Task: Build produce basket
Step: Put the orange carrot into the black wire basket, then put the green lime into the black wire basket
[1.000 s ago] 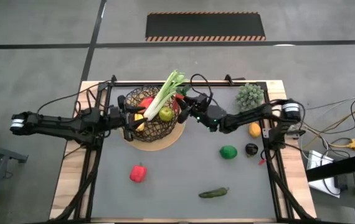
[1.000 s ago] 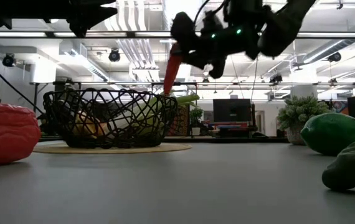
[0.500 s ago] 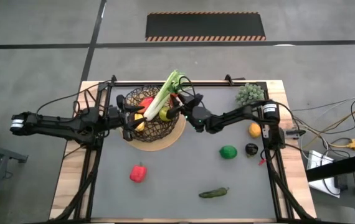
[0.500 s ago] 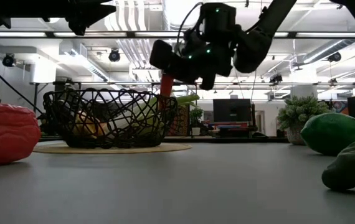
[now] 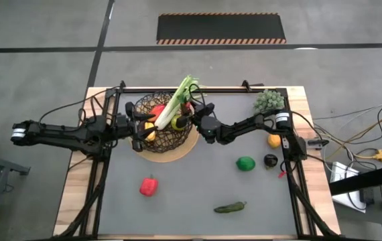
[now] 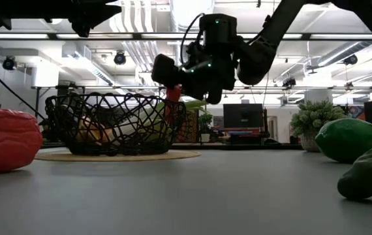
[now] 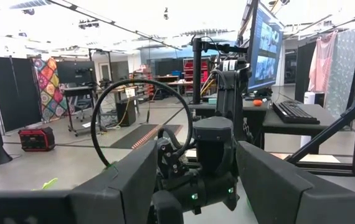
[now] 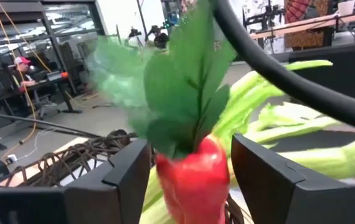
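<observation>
table [image 5: 198,194]: grey mat on a wooden top, carrying the basket and the loose produce.
basket [image 5: 164,134]: dark wire bowl on a tan disc, at the far left-centre of the table; in the low view [image 6: 114,124] it stands left of centre.
leek [image 5: 176,104]: lies slanted across the basket, green top sticking out past the far rim.
basket contents: a yellow piece and a green round fruit show through the wires beside the leek.
right pincer [image 5: 192,115]: over the basket's right rim, opening around a red vegetable with green leaves [image 8: 193,177]; its fingers [image 8: 124,171] are letting go of it. In the low view the red tip [image 6: 171,104] hangs just at the basket's rim.
left pincer [image 5: 137,130]: at the basket's left side, raised above the table; its fingers [image 7: 134,183] stand apart with nothing between them.
spiky plant [image 5: 269,102]: far right corner of the table.
red pepper [image 5: 149,186]: alone on the mat, near left.
cucumber [image 5: 230,207]: near edge, right of centre.
lime [image 5: 246,163]: right part of the mat.
dark round fruit [image 5: 270,161]: just right of the lime.
orange-yellow fruit [image 5: 274,140]: by the right edge, beyond the dark fruit.
</observation>
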Robot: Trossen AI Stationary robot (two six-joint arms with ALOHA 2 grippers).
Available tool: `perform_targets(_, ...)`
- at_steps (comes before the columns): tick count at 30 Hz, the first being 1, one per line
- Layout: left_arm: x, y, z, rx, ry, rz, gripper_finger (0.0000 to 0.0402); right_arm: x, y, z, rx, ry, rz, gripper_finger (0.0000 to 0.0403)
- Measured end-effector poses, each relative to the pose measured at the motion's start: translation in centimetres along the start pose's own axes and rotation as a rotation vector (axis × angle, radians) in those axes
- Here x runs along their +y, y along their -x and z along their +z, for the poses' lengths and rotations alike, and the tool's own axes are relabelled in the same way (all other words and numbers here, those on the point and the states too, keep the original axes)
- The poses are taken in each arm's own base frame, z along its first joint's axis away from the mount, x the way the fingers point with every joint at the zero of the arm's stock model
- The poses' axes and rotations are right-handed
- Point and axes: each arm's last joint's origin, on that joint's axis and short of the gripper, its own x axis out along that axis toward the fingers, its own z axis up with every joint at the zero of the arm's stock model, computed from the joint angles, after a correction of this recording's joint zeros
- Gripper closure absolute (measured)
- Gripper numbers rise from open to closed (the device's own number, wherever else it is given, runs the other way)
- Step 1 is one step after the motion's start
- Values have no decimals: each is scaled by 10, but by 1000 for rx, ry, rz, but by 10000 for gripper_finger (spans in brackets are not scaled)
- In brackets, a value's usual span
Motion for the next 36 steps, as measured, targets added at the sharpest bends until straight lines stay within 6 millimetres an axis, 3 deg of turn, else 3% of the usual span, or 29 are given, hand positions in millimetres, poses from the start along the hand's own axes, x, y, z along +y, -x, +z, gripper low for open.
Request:
perform_targets(10, 0, 0, 0, -1, 0, 0, 200, 0, 1, 2, 10, -10, 0, 144)
perform_targets(22, 0, 0, 0, 2, -1, 0, 200, 3, 10, 38, 78, 64, -3, 127)
perform_targets(28, 0, 0, 0, 2, -1, 0, 200, 8, 28, 63, 148, 135, 19, 126)
perform_targets(36, 0, 0, 0, 4, -1, 0, 200, 15, 71, 103, 243, 199, 84, 127)
